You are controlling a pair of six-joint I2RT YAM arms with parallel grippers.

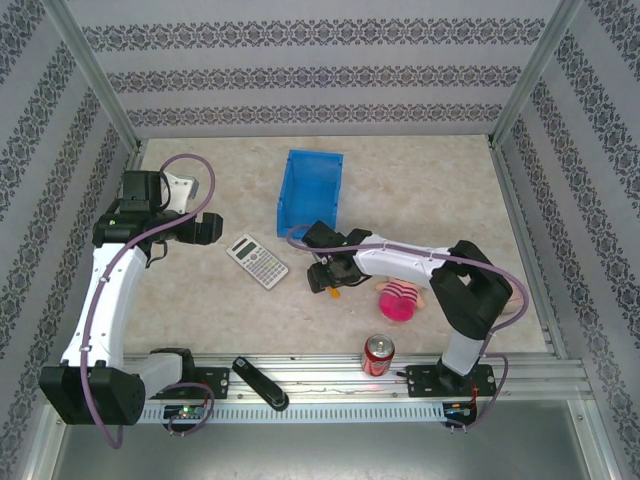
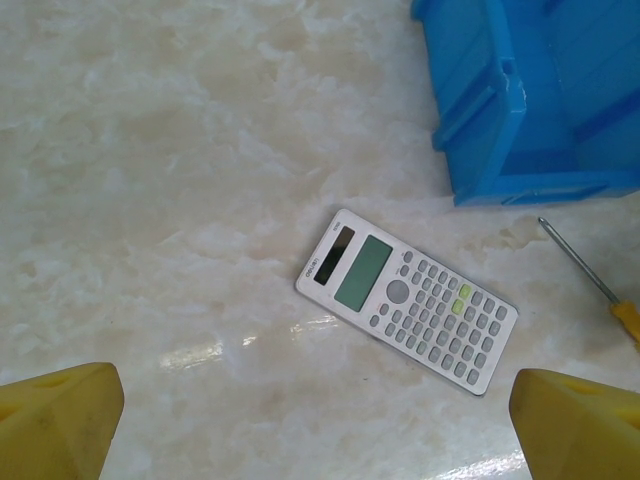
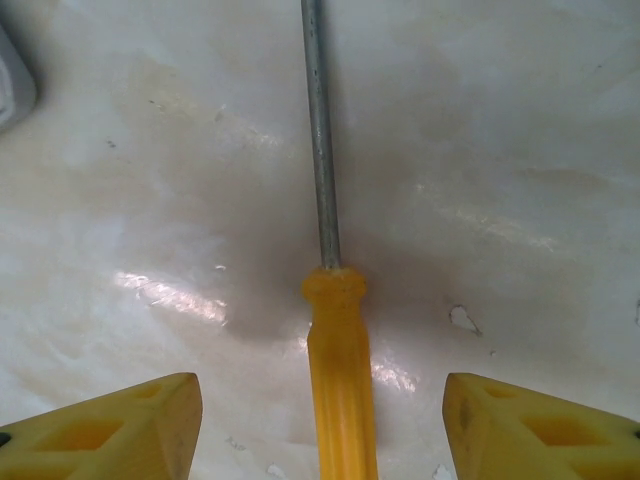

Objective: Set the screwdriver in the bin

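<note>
From the top camera I see the bin [image 1: 310, 190] toward the far middle of the table [image 1: 440, 190], with a calculator [image 1: 257, 261] just near-left of it. My right gripper [image 1: 330, 280] hangs low, just near the bin's near-right corner, and a speck of orange from the screwdriver [image 1: 336, 292] peeks out under it. A pink toy [image 1: 400, 299] lies right of that gripper, a red can [image 1: 377, 355] stands nearer at the table edge, and a black stapler [image 1: 262, 384] rests on the near rail. My left gripper [image 1: 207, 229] sits off to the left, well apart from the calculator. On the left wrist camera its two yellow fingertips [image 2: 60, 425] stand wide apart with nothing between them; the calculator lies flat on the table ahead, the bin's corner is at the upper right, and the screwdriver lies on the table at the right edge of this view, its tip just short of the bin wall. On the right wrist camera the screwdriver lies flat, its shaft pointing away from the camera, and the yellow fingertips [image 3: 110, 425] stand wide on either side of the handle, clear of it.
</note>
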